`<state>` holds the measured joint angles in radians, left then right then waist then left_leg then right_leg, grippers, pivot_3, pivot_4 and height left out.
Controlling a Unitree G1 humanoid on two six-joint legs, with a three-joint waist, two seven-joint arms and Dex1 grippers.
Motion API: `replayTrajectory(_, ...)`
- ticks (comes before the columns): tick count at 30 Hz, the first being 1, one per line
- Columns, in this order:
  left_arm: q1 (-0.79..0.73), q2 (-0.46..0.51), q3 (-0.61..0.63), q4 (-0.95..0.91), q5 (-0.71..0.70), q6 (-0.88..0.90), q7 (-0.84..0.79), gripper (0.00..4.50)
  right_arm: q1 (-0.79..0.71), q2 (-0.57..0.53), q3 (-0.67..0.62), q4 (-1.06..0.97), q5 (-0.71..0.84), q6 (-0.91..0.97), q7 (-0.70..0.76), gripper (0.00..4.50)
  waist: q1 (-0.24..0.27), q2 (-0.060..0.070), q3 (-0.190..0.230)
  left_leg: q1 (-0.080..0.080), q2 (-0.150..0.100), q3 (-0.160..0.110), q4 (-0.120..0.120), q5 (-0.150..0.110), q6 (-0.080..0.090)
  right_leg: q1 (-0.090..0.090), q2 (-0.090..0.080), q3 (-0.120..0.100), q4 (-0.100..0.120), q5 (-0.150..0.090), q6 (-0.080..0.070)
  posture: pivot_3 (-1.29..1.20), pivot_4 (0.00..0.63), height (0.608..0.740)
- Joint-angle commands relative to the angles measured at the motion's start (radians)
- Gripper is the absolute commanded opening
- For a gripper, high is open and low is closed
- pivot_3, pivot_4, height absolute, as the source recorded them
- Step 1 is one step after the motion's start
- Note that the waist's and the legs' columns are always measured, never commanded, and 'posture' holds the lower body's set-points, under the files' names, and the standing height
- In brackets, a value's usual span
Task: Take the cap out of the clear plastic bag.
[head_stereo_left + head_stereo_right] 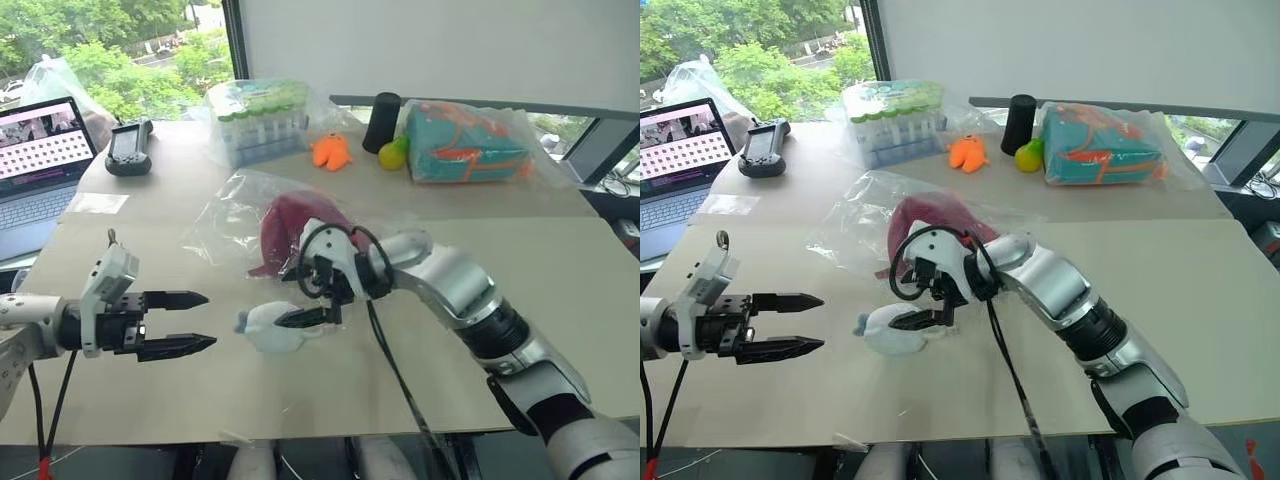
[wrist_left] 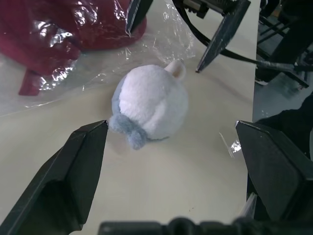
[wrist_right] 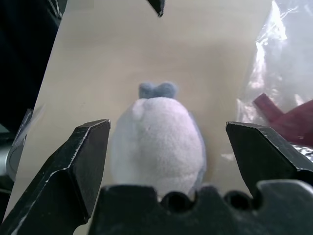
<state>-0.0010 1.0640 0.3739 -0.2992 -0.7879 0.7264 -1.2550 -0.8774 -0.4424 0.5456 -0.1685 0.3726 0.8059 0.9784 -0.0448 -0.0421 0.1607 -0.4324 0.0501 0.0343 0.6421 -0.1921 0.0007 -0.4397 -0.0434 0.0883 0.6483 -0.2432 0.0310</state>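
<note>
Behind the white plush toy (image 1: 272, 328), from the head views, we see the cap (image 1: 295, 228) lying inside the clear plastic bag (image 1: 232, 215), its long axis seemingly running toward the toy, though crinkles blur which way the brim faces. Our right gripper (image 1: 305, 297) hangs open just above the toy; we judge the toy blocks the approach. Our left gripper (image 1: 190, 322) waits open beside it.

Through the left wrist view, the toy sits between spread fingers (image 2: 73, 166), bag just behind.

Through the right wrist view, the toy fills the gap.
</note>
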Motion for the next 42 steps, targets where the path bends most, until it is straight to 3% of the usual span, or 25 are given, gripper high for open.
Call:
replayTrajectory(1,0.024,-0.015,0.038,-0.062,-0.028,0.011,0.023,4.47,0.012,0.017,0.031,-0.027,-0.048,-0.036,-0.003,4.50,0.000,0.000,0.000,0.000,0.000,0.000,0.000,0.000,0.000,0.000,0.000,0.000,0.000,0.000,0.000,0.00,0.150,0.740)
replayTrajectory(9,0.042,-0.034,0.042,-0.079,-0.016,0.003,0.045,4.47,0.038,0.066,0.118,0.078,-0.178,-0.101,-0.018,4.50,-0.001,0.000,0.000,0.002,0.000,0.000,0.000,0.000,0.000,0.001,0.001,0.000,0.001,0.000,-0.001,0.00,0.150,0.740)
replayTrajectory(21,0.061,-0.044,0.028,-0.066,0.017,-0.035,0.050,4.47,0.052,0.144,0.105,0.155,-0.236,-0.123,-0.027,4.50,-0.003,0.000,0.000,0.002,0.000,0.000,0.000,0.000,0.000,0.001,0.001,0.000,0.001,0.000,-0.001,0.00,0.150,0.740)
replayTrajectory(24,0.067,-0.047,0.023,-0.067,0.029,-0.044,0.050,4.50,0.055,0.154,0.095,0.166,-0.248,-0.128,-0.030,3.85,-0.003,0.000,0.000,0.002,0.000,0.000,0.000,0.000,0.000,0.001,0.001,0.000,0.001,0.000,-0.001,0.00,0.150,0.740)
replayTrajectory(29,0.072,-0.049,0.021,-0.065,0.039,-0.052,0.047,4.50,0.057,0.167,0.088,0.174,-0.263,-0.130,-0.034,2.17,-0.003,0.000,0.000,0.002,0.000,0.000,0.000,0.000,0.000,0.001,0.001,0.000,0.001,0.000,-0.001,0.00,0.150,0.740)
replayTrajectory(34,0.076,-0.048,0.020,-0.061,0.047,-0.058,0.045,4.50,0.059,0.180,0.083,0.184,-0.273,-0.128,-0.040,0.80,-0.003,0.000,0.000,0.003,0.000,0.000,0.000,0.000,0.000,0.001,0.001,0.000,0.001,0.000,-0.001,0.00,0.150,0.740)
replayTrajectory(36,0.077,-0.047,0.019,-0.059,0.050,-0.061,0.045,4.50,0.058,0.185,0.081,0.186,-0.276,-0.129,-0.038,0.57,-0.004,0.000,0.000,0.003,0.000,0.000,0.000,0.000,0.000,0.001,0.001,0.000,0.002,0.000,-0.001,0.00,0.150,0.740)
replayTrajectory(42,0.081,-0.047,0.023,-0.054,0.057,-0.068,0.045,4.50,0.062,0.216,0.058,0.191,-0.276,-0.117,-0.059,0.54,-0.004,0.000,0.000,0.004,0.000,0.000,0.000,0.000,0.000,0.002,0.001,0.000,0.002,0.000,-0.001,0.00,0.150,0.740)
